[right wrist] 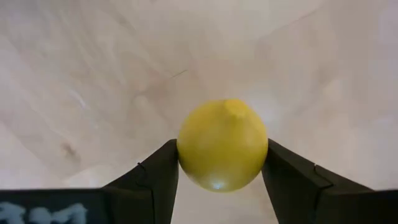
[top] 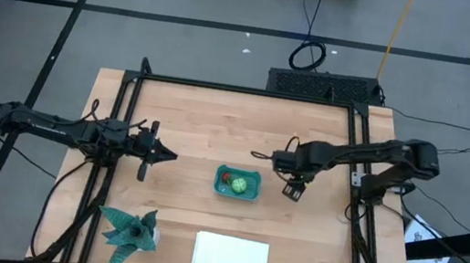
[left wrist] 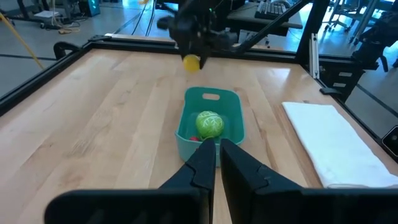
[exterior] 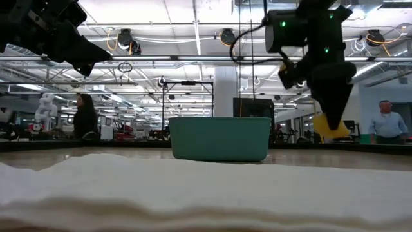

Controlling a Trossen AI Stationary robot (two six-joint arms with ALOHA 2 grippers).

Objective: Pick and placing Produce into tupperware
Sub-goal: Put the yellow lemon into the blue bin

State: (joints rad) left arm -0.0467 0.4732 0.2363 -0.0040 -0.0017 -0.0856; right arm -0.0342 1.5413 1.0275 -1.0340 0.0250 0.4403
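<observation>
The teal tupperware (top: pixel 235 193) stands on the wooden table's middle, with a light green round piece (left wrist: pixel 209 123) and a red piece (left wrist: pixel 194 138) lying in it. My right gripper (top: pixel 282 164) hangs just to the right of the tub, shut on the yellow piece (right wrist: pixel 222 144), above the table (exterior: pixel 331 127). My left gripper (left wrist: pixel 217 163) is shut on nothing. It hovers left of the tub, pointing toward it. My right gripper pinches the yellow piece between its two fingers, one on each of its opposite sides (right wrist: pixel 181 155). The fingers (right wrist: pixel 287 177) come from above, pointing down. The piece sits at their free ends (exterior: pixel 329 131), lifted clear of the table.
A folded white cloth (top: pixel 231 256) lies at the table's near edge, in front of the tub. A spiky teal star-shaped thing (top: pixel 129 227) sits at the near left. A black frame (top: pixel 250 91) borders the table. People stand in the room behind (exterior: pixel 388 127).
</observation>
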